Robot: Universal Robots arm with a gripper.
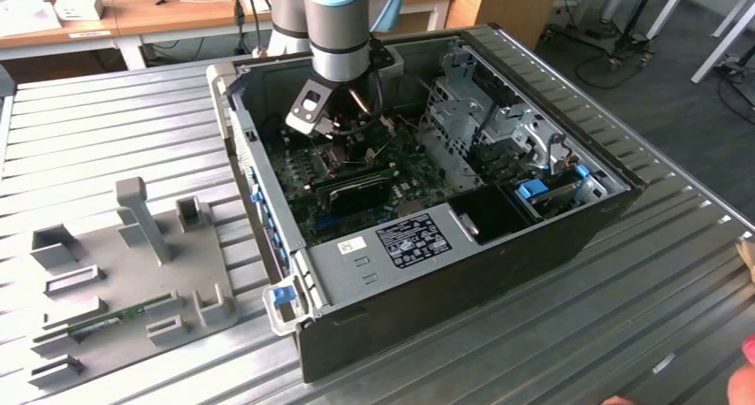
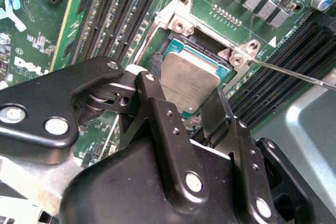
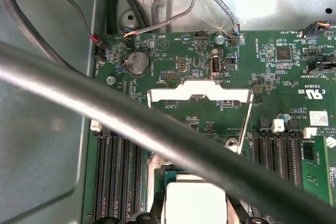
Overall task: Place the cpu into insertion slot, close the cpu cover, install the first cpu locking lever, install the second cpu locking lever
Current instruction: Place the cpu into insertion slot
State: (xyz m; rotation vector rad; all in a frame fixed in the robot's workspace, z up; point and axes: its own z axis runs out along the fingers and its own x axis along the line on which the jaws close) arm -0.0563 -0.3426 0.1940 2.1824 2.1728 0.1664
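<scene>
Open computer case [image 1: 472, 290] on ribbed table [image 1: 106, 122]; grey fixture tray [image 1: 112, 268] beside (memory stick [image 1: 118, 317] aboard).

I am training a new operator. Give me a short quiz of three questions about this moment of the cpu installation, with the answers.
1. True or false: the cpu cover is open.
2. What is between the fingers of the gripper? A a memory module; B the cpu; C a cable.
3. Fill in: the cpu is over the insertion ____.
Key: 1 true; 2 B; 3 slot, meaning the insertion slot.
</scene>
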